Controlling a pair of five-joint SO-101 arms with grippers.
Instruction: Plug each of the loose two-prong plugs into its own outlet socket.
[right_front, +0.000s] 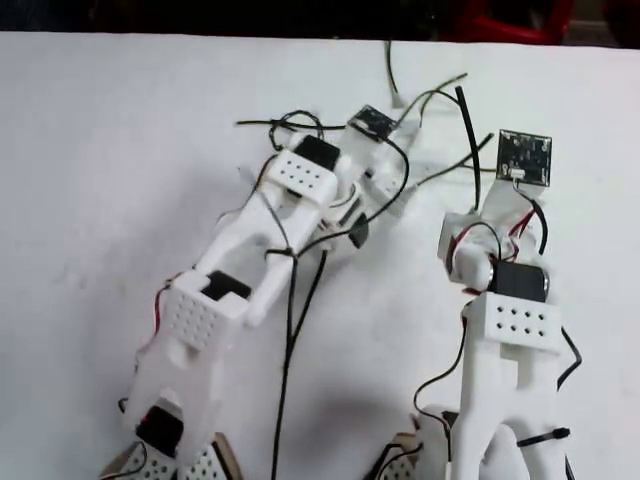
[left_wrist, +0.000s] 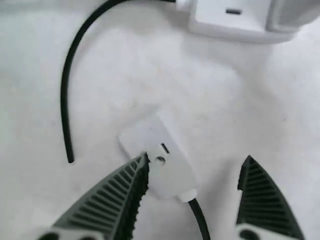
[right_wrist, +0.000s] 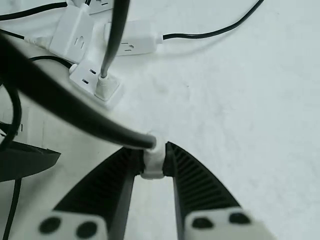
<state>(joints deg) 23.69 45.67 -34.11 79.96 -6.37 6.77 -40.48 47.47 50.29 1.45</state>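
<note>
Right gripper (right_wrist: 153, 150): fingers clamped on a white 2-prong plug (right_wrist: 151, 167), held over the table (right_wrist: 250, 100), black cord (right_wrist: 60, 102) trailing away.

Left gripper (left_wrist: 196, 159): fingers apart, 1 finger (left_wrist: 125, 195) touching a corded white socket block (left_wrist: 160, 150) laid flat.

Risk: the plug may be twisted in the grip by the stiff cord, so the slots are missed; the unclamped block may be pushed aside.

Left arm (right_front: 250, 260) is stretched far across the table. Right arm (right_front: 510, 330) is folded nearer.

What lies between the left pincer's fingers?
A white corded block on the table, close by one finger of the left pincer, apart from the other; left wrist view.
</note>
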